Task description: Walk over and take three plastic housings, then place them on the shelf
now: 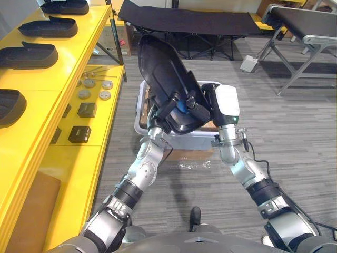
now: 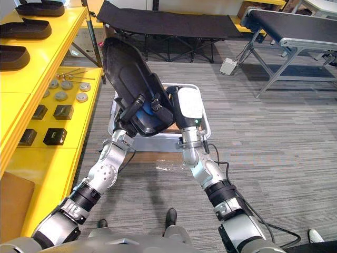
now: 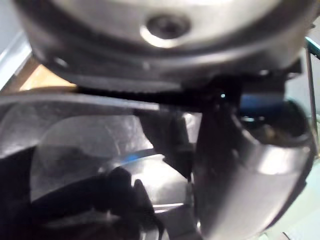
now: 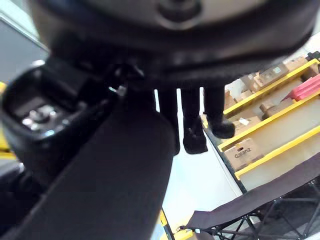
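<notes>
1. The plastic housing point(image 1: 163, 68), black and elongated, is held up at the centre of the head views. It is tilted, with its narrow end toward 11 o'clock and its broad end lowest, between the two hands.
2. The left hand point(image 1: 171, 108) comes in from 7 o'clock and grips the broad end. Its fingers are curled over the housing's rim. The left wrist view is too close to add detail.
3. The right hand point(image 1: 225, 103) comes in from 5 o'clock and sits against the housing's 3 o'clock side. In the right wrist view its fingers point(image 4: 192, 125) are bent, closed round the dark shell's edge.
4. A pale plastic bin point(image 1: 138, 108) stands on the floor directly below the housing. A flat piece of cardboard point(image 1: 187, 154) lies just beside the bin at its 6 o'clock edge.
5. The yellow shelf point(image 1: 79, 42) runs along the 9 o'clock side. Other black housings point(image 1: 29, 55) lie in a row on its upper level, well apart from the held one.
6. The shelf's lower level carries round metal discs point(image 1: 105, 95) and small black boxes point(image 1: 79, 134).
7. A black folding cot point(image 1: 184, 21) stands at 12 o'clock and a conveyor point(image 1: 300, 21) at 2 o'clock.
</notes>
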Available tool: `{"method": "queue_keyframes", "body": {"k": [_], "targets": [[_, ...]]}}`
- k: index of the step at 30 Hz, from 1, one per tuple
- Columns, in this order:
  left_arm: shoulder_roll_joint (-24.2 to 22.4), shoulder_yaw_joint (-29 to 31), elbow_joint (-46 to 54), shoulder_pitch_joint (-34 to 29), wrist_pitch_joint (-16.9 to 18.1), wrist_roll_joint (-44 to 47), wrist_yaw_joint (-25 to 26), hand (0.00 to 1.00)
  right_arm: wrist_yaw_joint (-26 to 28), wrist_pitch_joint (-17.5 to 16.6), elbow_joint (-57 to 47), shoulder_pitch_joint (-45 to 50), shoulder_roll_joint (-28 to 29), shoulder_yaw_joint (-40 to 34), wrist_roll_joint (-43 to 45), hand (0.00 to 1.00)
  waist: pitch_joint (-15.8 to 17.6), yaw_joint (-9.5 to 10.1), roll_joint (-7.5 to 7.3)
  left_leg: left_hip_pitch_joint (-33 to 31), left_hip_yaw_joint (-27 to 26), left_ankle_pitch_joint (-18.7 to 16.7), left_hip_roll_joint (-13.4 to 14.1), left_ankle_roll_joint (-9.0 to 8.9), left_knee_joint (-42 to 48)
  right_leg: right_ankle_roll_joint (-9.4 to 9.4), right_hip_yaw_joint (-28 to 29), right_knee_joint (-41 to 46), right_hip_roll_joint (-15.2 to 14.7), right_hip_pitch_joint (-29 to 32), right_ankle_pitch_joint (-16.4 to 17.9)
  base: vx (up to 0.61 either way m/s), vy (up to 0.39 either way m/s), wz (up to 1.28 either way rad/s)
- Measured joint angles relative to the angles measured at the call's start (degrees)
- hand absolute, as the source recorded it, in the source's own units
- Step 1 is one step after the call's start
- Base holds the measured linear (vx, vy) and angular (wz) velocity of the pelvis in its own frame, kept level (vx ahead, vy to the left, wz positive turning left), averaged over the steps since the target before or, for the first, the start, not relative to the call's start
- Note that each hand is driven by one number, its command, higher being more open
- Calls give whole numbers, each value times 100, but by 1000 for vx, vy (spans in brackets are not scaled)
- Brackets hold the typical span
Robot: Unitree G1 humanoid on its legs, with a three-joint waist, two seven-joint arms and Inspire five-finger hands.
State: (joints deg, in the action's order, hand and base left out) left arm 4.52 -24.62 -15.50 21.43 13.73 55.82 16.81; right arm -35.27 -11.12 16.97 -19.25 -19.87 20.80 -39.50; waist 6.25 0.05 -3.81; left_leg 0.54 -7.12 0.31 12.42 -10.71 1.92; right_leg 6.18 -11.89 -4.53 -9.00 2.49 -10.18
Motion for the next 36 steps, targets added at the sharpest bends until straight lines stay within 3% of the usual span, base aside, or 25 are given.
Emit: {"method": "queue_keyframes", "body": {"k": [4, 8, 10, 13, 15, 18, 23, 30, 33, 36], "targets": [[-215, 269, 180, -33, 63, -1730, 450, 0, 3, -181, -214, 455, 83, 12, 680, 100, -3, -18, 4, 14, 1, 13, 2, -6, -25, -4, -14, 1, 8, -7, 9, 0, 0, 0], [-406, 656, 1294, -410, 90, -3782, 1153, 0, 270, -538, -1110, 1267, 383, -104, 1863, 100, -33, -49, 56, 27, -9, 12, 6, -17, -27, -10, -14, 2, 15, -3, 17, 0, 0, 0], [-370, 971, 1733, -463, 115, -4652, 1378, 0, 401, -641, -1594, 1615, 519, -433, 2430, 100, -63, -50, 106, 53, -26, 8, 4, -21, -32, -8, -11, 2, 13, -19, 18, -1, 12, -4], [-277, 1396, 2200, -791, 117, -5820, 1590, 0, 847, -874, -2002, 1870, 701, -1226, 3957, 100, -143, -54, 186, 98, -45, -10, 3, -25, -32, 13, 5, 0, 13, -57, 47, -7, 3, -1], [55, 1656, 2271, -1181, 69, -6663, 1676, 0, 1361, -1014, -2138, 2136, 737, -2014, 5077, 100, -219, -57, 264, 99, -55, -38, 4, -27, -30, 39, 12, -10, 13, -49, 100, 0, 0, 0], [484, 1950, 2209, -1835, -28, -7057, 1634, 0, 1948, -1051, -2179, 2622, 747, -2653, 6029, 100, -274, -195, 352, 94, -149, -61, 5, -60, -85, 13, 83, -30, 17, 45, 119, -16, 10, -12], [449, 2130, 2025, -2586, -12, -6881, 1466, 0, 2565, -701, -2120, 3523, 1180, -3069, 6800, 100, -292, -351, 381, 88, -247, -51, 18, -45, -116, 27, 157, -29, 36, 129, 108, 29, 10, -11], [-28, 2270, 2278, -2946, 304, -5408, 1001, 0, 2655, -505, -1645, 3948, 1686, -2937, 6696, 100, -330, -332, 446, 105, -328, -81, 12, -34, -102, 32, 225, 0, 35, 150, 67, 24, 10, -4], [-42, 2526, 2453, -3061, 386, -5353, 1035, 0, 2949, -503, -1650, 3826, 1700, -2901, 6750, 100, -342, -324, 469, 98, -333, -141, 13, -15, -5, 37, 246, -1, 34, 125, 63, -10, 7, -3], [-46, 2773, 2727, -3173, 387, -5392, 1094, 0, 3139, -425, -1646, 3524, 1668, -2672, 6756, 100, -337, -169, 485, -26, -164, -283, 7, 39, 212, 60, 124, -32, 2, 34, 110, -53, 20, 19]]}}
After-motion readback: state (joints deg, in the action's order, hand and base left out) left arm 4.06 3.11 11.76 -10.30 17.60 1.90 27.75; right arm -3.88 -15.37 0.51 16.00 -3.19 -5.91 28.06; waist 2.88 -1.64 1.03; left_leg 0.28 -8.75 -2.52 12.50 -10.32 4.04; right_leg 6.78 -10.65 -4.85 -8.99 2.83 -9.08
